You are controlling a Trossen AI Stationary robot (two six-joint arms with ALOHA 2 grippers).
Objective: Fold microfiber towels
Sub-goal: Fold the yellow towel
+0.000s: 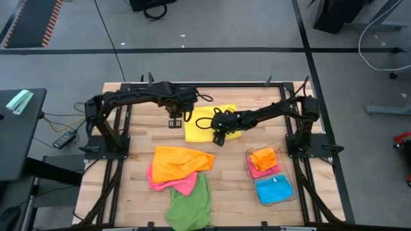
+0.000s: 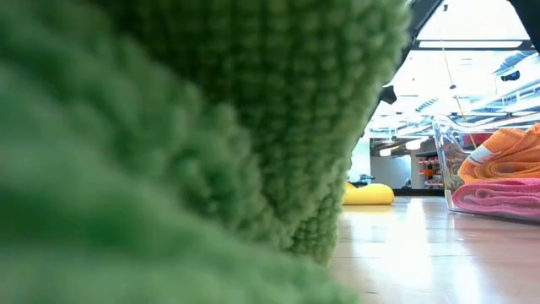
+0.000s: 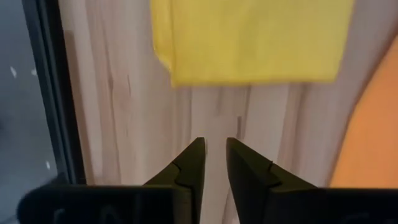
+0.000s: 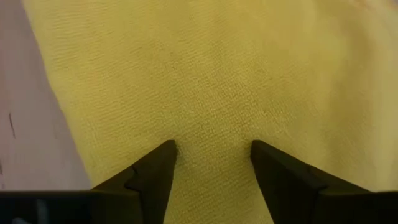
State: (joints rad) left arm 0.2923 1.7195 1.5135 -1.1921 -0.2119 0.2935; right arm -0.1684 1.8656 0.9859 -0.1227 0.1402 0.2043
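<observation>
Table [image 1: 135, 173] was crowded, so your biggest risk was dragging the wrong cloth. Heap of orange towel [image 1: 178, 162] over pink towel [image 1: 168, 184] over green towel [image 1: 191, 205] sat near-centre, just near of the yellow towel [image 1: 207, 123] you were folding at far-centre. A wide sweep toward the near side could have snagged the orange edge.

Clear bin [image 1: 270, 175] at near-right already held folded orange, pink and blue [image 1: 274, 189] cloths. Right arm passed on the far side of it, but a low return path over it could have clipped the rim.

Yellow towel lay flat, partly folded. Right gripper [image 4: 213, 152] was over it, jaws spread wide with nothing between them, tips close to or pressing on the pile. If you'd closed there you'd likely have pinched both layers and bunched the fold.

Left gripper [image 3: 214, 149] hovered over bare wood off the towel's left edge, jaws nearly closed, holding nothing. At that gap it could have missed the hem entirely.
</observation>
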